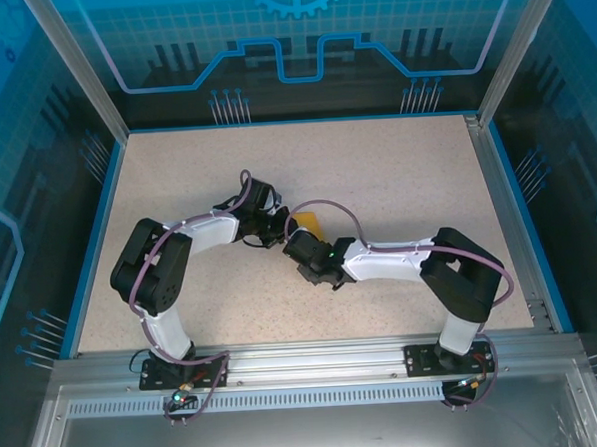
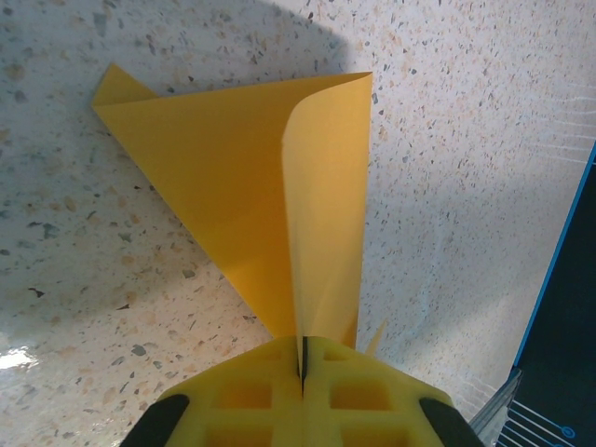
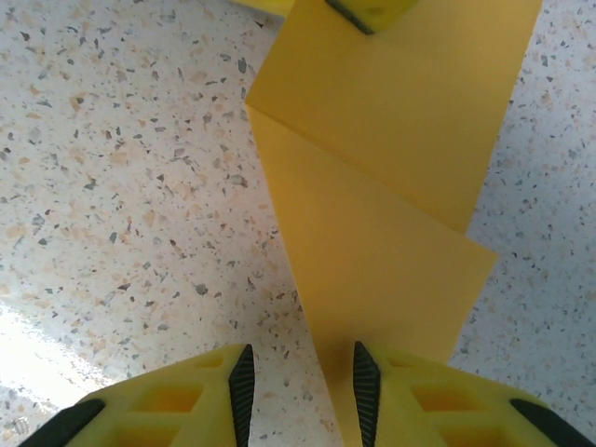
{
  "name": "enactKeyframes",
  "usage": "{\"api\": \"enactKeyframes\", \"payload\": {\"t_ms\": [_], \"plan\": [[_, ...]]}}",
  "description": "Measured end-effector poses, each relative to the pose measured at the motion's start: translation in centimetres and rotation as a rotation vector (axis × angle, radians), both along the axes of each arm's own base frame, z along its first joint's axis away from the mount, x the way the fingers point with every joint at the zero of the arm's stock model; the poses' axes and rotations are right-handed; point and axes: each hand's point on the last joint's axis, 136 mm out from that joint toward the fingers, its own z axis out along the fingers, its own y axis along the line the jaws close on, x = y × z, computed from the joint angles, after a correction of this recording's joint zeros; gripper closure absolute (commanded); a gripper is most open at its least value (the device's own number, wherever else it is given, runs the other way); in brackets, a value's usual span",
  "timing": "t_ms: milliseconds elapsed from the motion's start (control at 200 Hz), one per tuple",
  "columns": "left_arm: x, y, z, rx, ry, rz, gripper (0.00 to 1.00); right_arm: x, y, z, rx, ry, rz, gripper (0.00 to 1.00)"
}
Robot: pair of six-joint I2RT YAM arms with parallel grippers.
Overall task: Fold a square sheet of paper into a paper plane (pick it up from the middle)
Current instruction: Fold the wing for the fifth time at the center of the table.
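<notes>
Top view: the paper (image 1: 308, 223) is a small orange patch about mid-worktop (image 1: 406, 168). The left gripper (image 1: 284, 223) comes at the paper from its left. The right gripper (image 1: 298, 240) comes from its near side, and the two wrists crowd close over it.

Left wrist view: the paper (image 2: 214, 168) is a folded triangle lying flat. One flap curls up off it and runs into the left gripper (image 2: 301, 361), whose jaws are closed tight on that flap's edge.

Right wrist view: the right gripper (image 3: 303, 377) stands partly apart and clamps nothing. A corner of the paper (image 3: 372, 251) reaches between its jaws, close against the right pad (image 3: 365, 386). Bare worktop shows between the paper and the other pad.

The step in hand looks like carrying the raised flap over to make the next crease, with the right gripper there to take or steady the paper. To do it well:
- Centre that corner between the pads before closing, since it sits to one side now.
- Have the left gripper hold without tugging, because paper this thin would buckle or slide off its crease.
- Bring the flap's edge level with the paper's edge before pressing down.
</notes>
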Motion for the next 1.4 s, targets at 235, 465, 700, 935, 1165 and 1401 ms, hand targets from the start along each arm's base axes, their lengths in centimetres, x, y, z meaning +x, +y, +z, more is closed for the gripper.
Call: {"api": "enactKeyframes", "payload": {"t_ms": [235,465,700,935,1165,1401], "plan": [[0.0,0.0,0.0,0.000,0.001,0.000,0.94,0.1,-0.3,-0.2,-0.041,-0.019,-0.010,0.68],[0.0,0.0,0.0,0.000,0.000,0.000,0.95,0.3,-0.6,-0.7,-0.073,-0.019,-0.024,0.73],[0.0,0.0,0.0,0.000,0.001,0.000,0.94,0.3,-0.7,-0.7,-0.077,-0.022,-0.029,0.80],[0.0,0.0,0.0,0.001,0.001,0.000,0.94,0.3,-0.8,-0.7,-0.080,-0.019,-0.032,0.80],[0.0,0.0,0.0,0.001,0.001,0.000,0.94,0.3,-0.9,-0.7,-0.083,-0.022,-0.036,0.78],[0.0,0.1,0.0,0.001,0.001,0.001,0.94,0.4,-1.0,-0.6,-0.090,-0.029,-0.040,0.78]]}}
